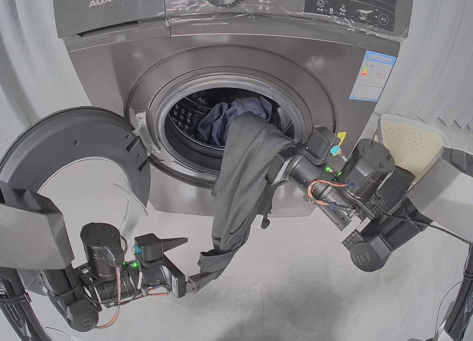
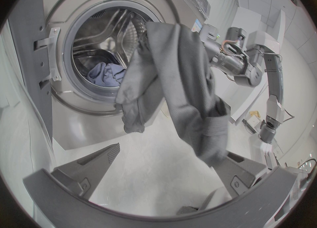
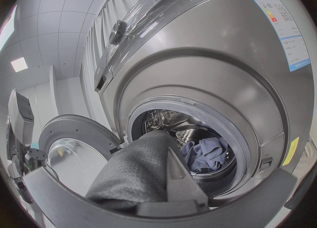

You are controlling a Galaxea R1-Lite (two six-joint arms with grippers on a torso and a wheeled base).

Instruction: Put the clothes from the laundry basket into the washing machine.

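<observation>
The right gripper (image 1: pixel 273 162) pinched the dark grey garment (image 1: pixel 241 179) at the mouth of the washing machine (image 1: pixel 123 61), blue clothes (image 1: pixel 231 115) inside; its hem touched one finger of the spread left gripper (image 1: pixel 189 264)

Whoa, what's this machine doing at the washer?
A two-armed robot is loading a washing machine. Its right gripper is shut on a dark grey garment right at the open drum, where blue clothes already lie. Most of the garment hangs outside, down the machine's front. Its lower end lies against the left gripper, which sits low with jaws apart. The door stands swung open on the robot's left.
</observation>
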